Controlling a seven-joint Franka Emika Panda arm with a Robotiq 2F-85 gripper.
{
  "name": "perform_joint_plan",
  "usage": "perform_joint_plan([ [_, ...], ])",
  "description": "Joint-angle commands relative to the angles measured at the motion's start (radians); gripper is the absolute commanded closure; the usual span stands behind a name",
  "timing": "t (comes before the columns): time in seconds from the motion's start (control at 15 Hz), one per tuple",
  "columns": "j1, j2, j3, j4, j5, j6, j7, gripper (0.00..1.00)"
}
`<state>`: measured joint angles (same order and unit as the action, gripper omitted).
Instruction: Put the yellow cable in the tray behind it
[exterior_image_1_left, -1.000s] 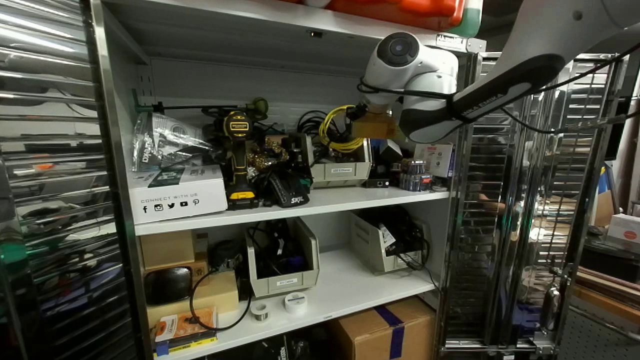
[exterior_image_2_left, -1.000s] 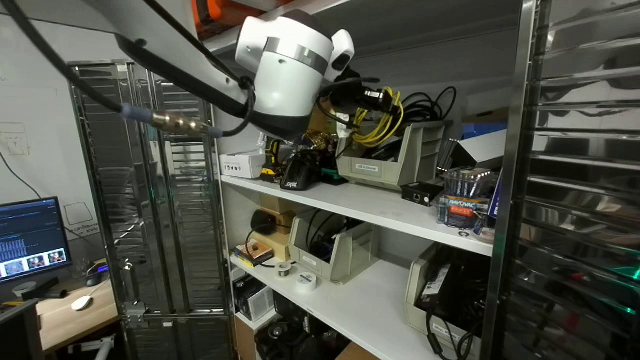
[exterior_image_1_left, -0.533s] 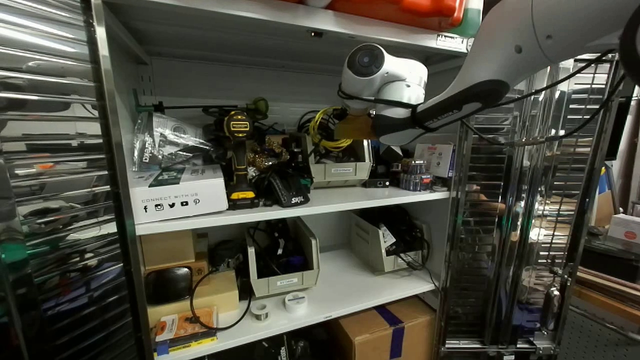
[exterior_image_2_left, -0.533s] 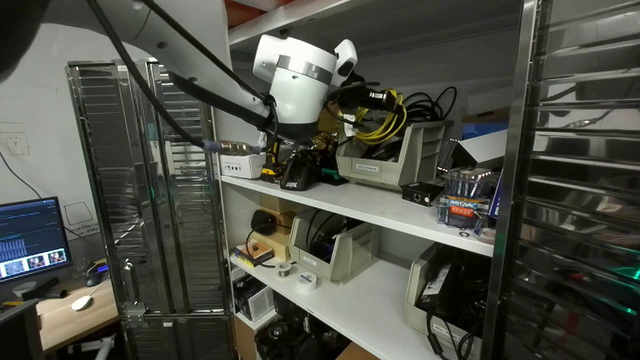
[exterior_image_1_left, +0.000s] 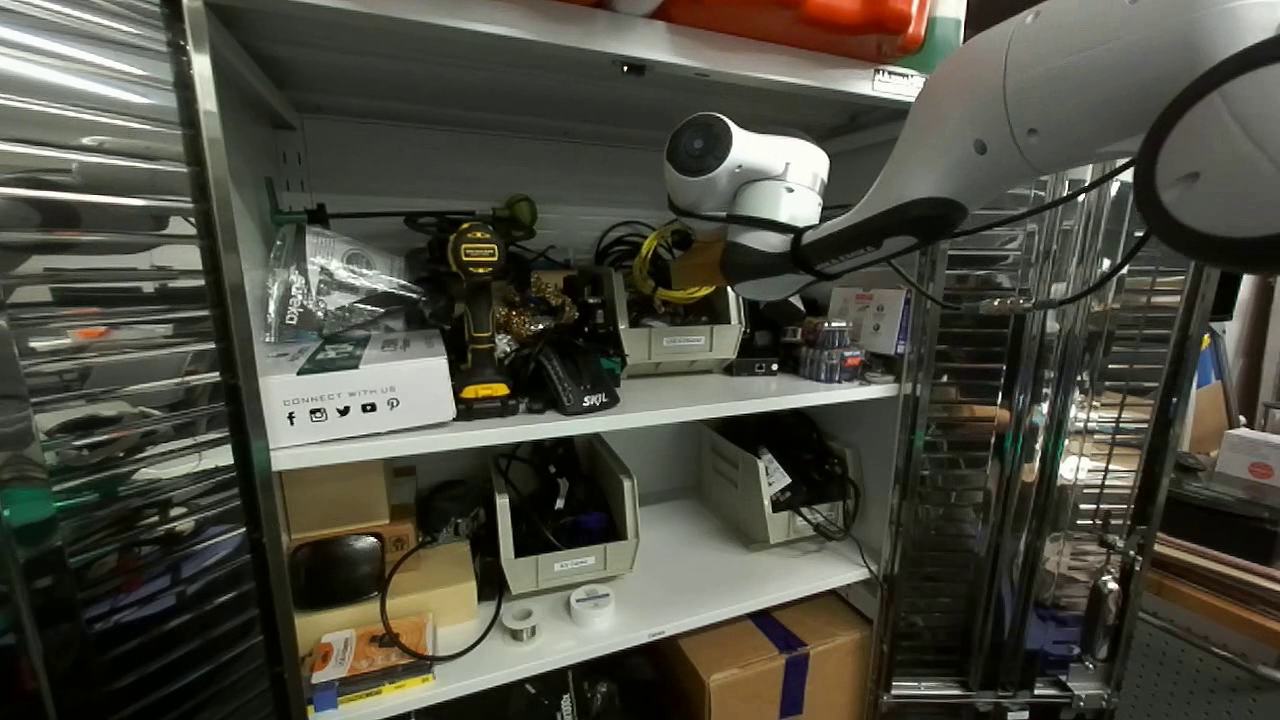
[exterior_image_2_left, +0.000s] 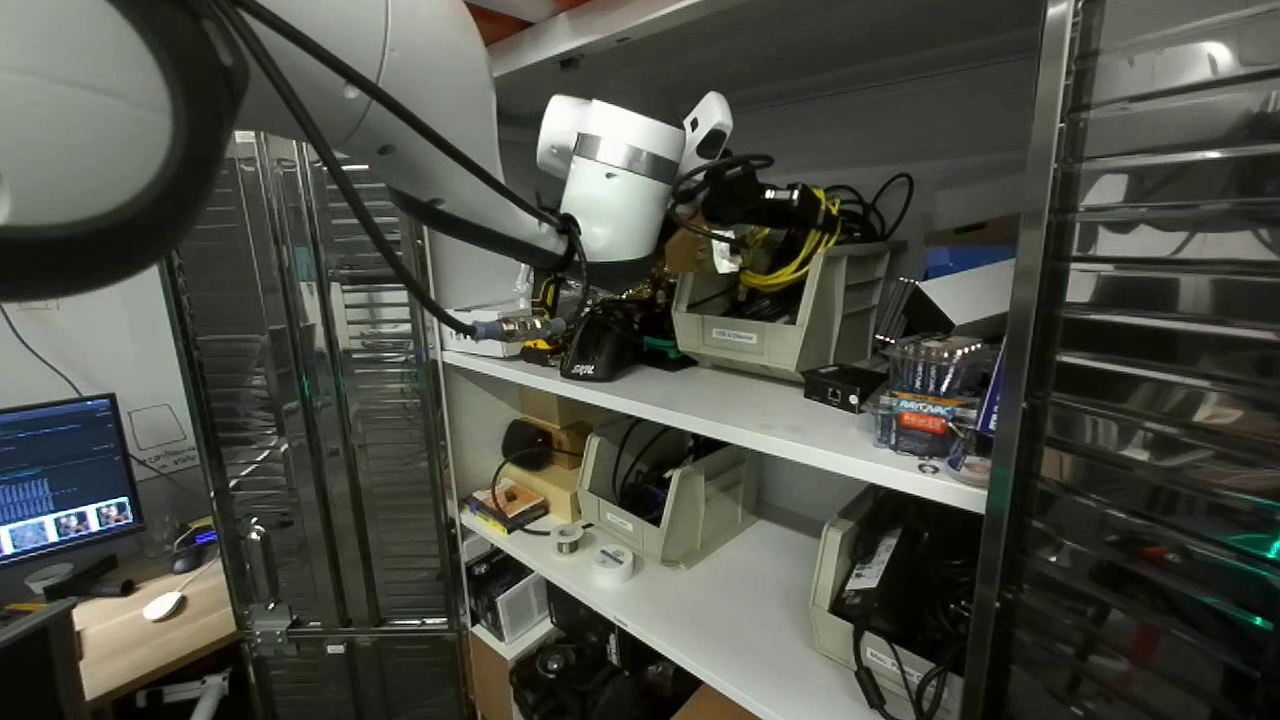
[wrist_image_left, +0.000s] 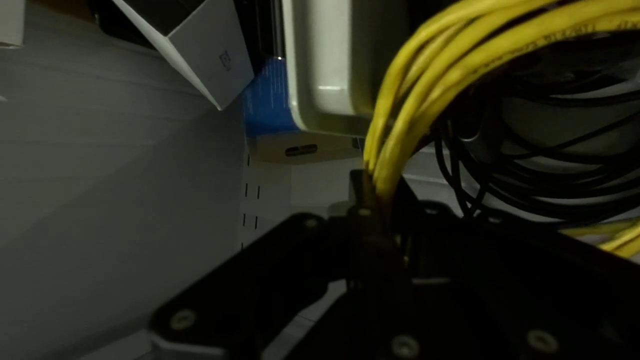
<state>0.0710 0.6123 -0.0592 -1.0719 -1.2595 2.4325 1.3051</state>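
Observation:
The yellow cable (exterior_image_1_left: 650, 272) is a coil of bright loops over the open top of the grey tray on the upper shelf. It also shows in an exterior view (exterior_image_2_left: 785, 272) and in the wrist view (wrist_image_left: 425, 90). My gripper (wrist_image_left: 382, 190) is shut on one side of the loops. In an exterior view the gripper (exterior_image_2_left: 805, 205) is above the tray's rear part. The grey tray (exterior_image_1_left: 680, 345) has a white label and dark cables inside; its front also shows in an exterior view (exterior_image_2_left: 735, 340). The lowest loops hang at or just above its contents; I cannot tell if they touch.
Black cable loops (exterior_image_2_left: 890, 205) rise from the tray's back. A black box (exterior_image_2_left: 840, 388) and battery packs (exterior_image_2_left: 920, 405) stand beside it. A black SKIL tool (exterior_image_1_left: 575, 380) and a yellow-black drill (exterior_image_1_left: 478, 320) are on the other side. The shelf above (exterior_image_1_left: 520, 50) overhangs the arm.
The arm has moved deeper into the shelf. The yellow cable, held in the gripper, has shifted with it, toward the tray's back.

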Motion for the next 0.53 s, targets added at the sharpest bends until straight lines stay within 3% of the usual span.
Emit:
perform_joint_plan([
  [0.0,-0.002,0.087,0.012,0.152,0.038,-0.055,-0.084,0.93],
  [0.07,-0.007,0.093,0.027,0.162,0.064,-0.050,-0.112,0.87],
  [0.13,-0.007,0.100,0.032,0.174,0.081,-0.053,-0.130,0.64],
  [0.27,-0.012,0.091,0.055,0.173,0.127,-0.047,-0.181,0.61],
  [0.47,-0.017,0.039,0.088,0.125,0.180,-0.031,-0.232,0.37],
])
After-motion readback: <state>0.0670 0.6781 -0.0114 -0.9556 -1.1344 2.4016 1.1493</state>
